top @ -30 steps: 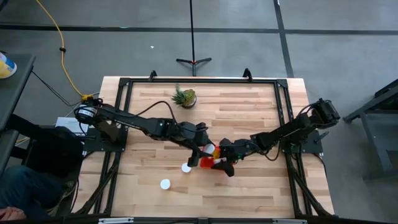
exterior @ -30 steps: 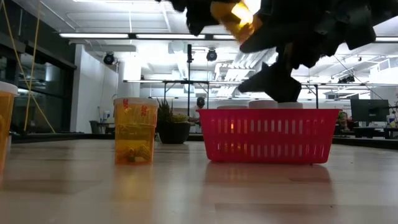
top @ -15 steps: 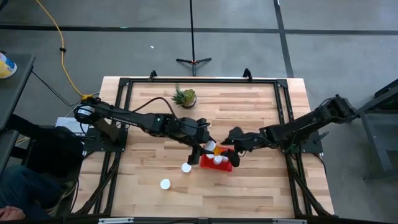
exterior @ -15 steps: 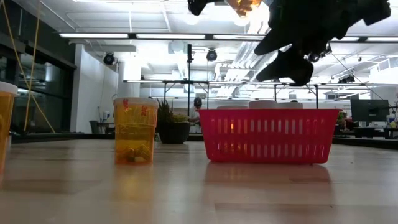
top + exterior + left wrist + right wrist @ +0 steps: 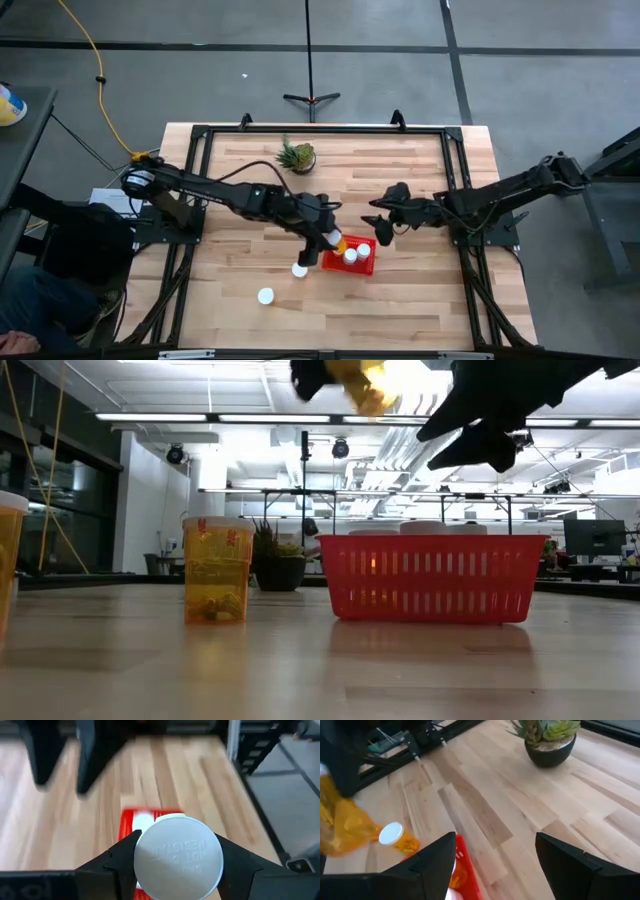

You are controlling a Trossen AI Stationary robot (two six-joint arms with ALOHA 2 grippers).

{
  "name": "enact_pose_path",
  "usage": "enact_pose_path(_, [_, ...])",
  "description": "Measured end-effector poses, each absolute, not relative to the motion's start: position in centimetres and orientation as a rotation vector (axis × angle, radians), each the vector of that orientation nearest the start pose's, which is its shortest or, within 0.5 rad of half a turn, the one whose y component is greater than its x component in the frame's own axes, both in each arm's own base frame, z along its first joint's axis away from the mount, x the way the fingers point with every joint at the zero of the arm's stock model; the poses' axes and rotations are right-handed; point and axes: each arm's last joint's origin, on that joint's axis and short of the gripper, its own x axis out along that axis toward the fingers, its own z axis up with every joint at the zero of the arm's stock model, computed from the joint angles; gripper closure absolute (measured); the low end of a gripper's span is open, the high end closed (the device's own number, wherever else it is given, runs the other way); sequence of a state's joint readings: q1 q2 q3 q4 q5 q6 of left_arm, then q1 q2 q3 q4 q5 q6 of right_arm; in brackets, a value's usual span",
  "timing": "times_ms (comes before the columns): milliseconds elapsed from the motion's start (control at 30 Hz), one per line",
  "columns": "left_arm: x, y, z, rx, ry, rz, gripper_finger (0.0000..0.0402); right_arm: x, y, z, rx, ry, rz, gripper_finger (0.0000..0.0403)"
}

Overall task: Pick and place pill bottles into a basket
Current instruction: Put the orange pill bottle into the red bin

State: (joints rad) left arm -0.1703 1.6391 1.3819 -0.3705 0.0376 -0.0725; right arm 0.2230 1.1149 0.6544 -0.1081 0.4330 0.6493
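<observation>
The pill bottles are orange with white caps. My left gripper (image 5: 331, 240) is shut on one bottle (image 5: 358, 378), held in the air over the left end of the red basket (image 5: 350, 258). Bottles with white caps (image 5: 351, 255) stand inside the basket. Two more bottles (image 5: 299, 269) (image 5: 265, 295) stand on their bases on the table, near-left of the basket. My right gripper (image 5: 380, 226) is open and empty, in the air far-right of the basket. My left gripper pinches the bottle between its two fingers (image 5: 120, 857), one on each side just behind the white cap (image 5: 179, 856), which faces the wrist camera. The bottle is tilted and lifted clear, above the basket's left end (image 5: 129, 822).
A small green potted plant (image 5: 297, 156) stands at the table's far side. Black frame rails run along the table's edges (image 5: 455, 170). Bare wood lies right of the basket and along the near edge.
My right gripper has risen from the basket and drawn back toward the table's far right, leaving the basket's white caps uncovered. My left gripper has stayed over the basket's left end, and the bottle in it has tipped a little.
</observation>
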Motion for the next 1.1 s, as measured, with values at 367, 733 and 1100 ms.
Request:
enact_pose_path(367, [37.7, -7.0, 27.0, -0.104, 0.765, -0.149, 0.0166, 22.2, 2.6, 22.7, 0.456, 0.505, -0.492, 0.0139])
enact_pose_path(733, [38.0, -9.1, 25.3, -0.078, 0.818, -0.185, 0.0165, 21.9, 1.7, 22.3, 0.449, 0.556, -0.535, 0.0139])
enact_pose_path(1100, [39.1, -9.2, 22.4, -0.073, 0.883, -0.157, 0.0153, 21.9, 1.8, 22.3, 0.456, 0.569, -0.516, 0.0139])
